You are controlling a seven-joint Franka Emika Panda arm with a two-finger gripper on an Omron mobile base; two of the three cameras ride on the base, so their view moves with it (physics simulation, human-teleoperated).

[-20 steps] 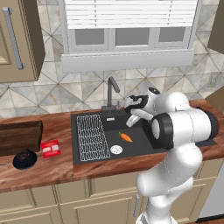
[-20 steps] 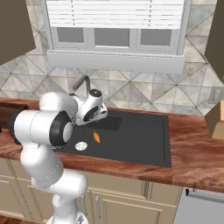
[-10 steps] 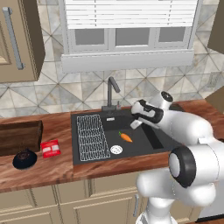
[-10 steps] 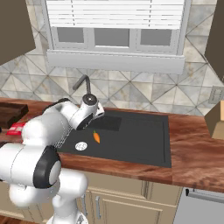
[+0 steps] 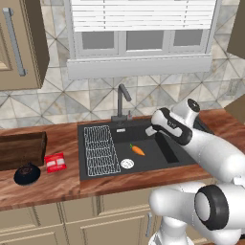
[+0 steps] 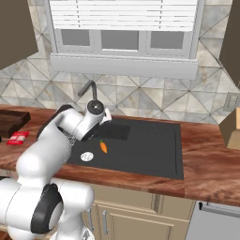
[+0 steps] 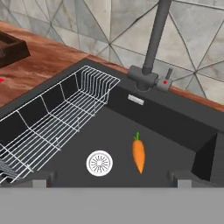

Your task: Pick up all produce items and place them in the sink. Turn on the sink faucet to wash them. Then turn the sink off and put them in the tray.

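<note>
A small orange carrot point(image 5: 138, 150) point(image 6: 103, 146) point(image 7: 138, 153) lies on the floor of the black sink point(image 5: 148, 165) point(image 6: 150, 150) point(image 7: 175, 131), just right of the round drain point(image 7: 99, 163). My gripper point(image 5: 152, 129) point(image 6: 107, 115) point(image 7: 112, 179) hovers over the basin, open and holding nothing, looking down at the carrot. The dark faucet point(image 5: 121, 103) point(image 6: 89, 90) point(image 7: 153, 48) stands at the sink's back edge, with no water seen running. The brown wooden tray point(image 5: 21, 148) point(image 6: 11, 121) sits on the counter far to the left.
A white wire rack point(image 5: 100, 148) point(image 7: 52, 118) fills the sink's left part. A flat red packet point(image 5: 55, 161) point(image 6: 18, 138) lies on the counter between sink and tray, and a small black round dish in front of the tray. A cardboard box point(image 6: 232, 129) stands at the right.
The arm's elbow has swung out to the right and the hand has shifted slightly right and lower over the sink. The carrot has stayed where it was.
</note>
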